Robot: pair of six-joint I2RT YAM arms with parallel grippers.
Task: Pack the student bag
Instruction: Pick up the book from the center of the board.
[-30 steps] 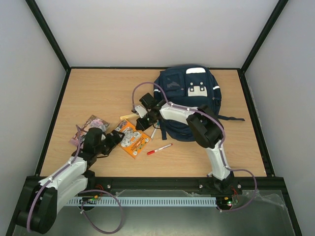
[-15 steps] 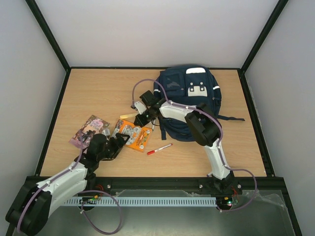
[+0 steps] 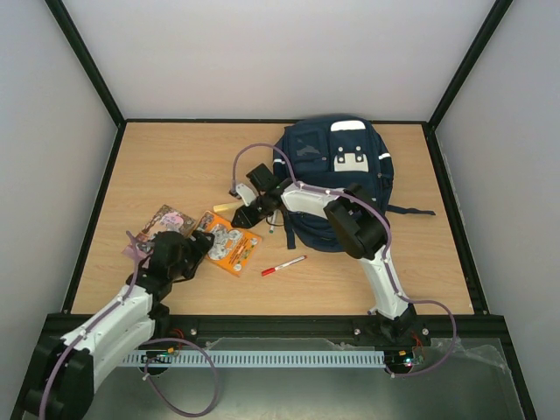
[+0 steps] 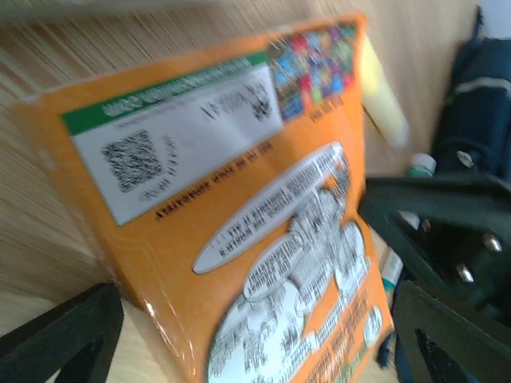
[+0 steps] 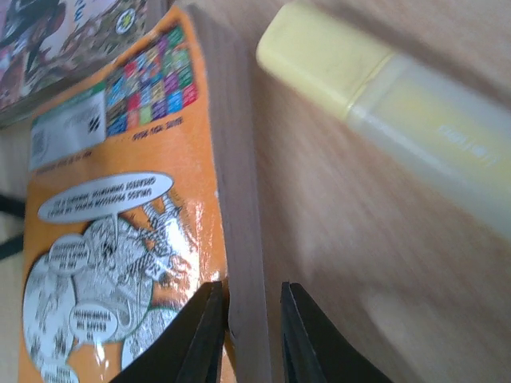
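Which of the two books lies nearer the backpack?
The orange book, its cover showing white cartoon figures; the pinkish-brown book lies farther left.

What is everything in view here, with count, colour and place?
bag: 1, navy with white stripes, far right of the table
orange book: 1, orange, left of centre, between the grippers
second book: 1, pink-brown cover, left of the orange book
highlighter: 1, pale yellow, just beyond the orange book
red pen: 1, red and white, nearer than the bag
green-capped pen: 1, white and green, by the bag's left edge
table: 1, light wood
left gripper: 1, black, wide open at the orange book's near end
right gripper: 1, black, slightly open over the orange book's far edge
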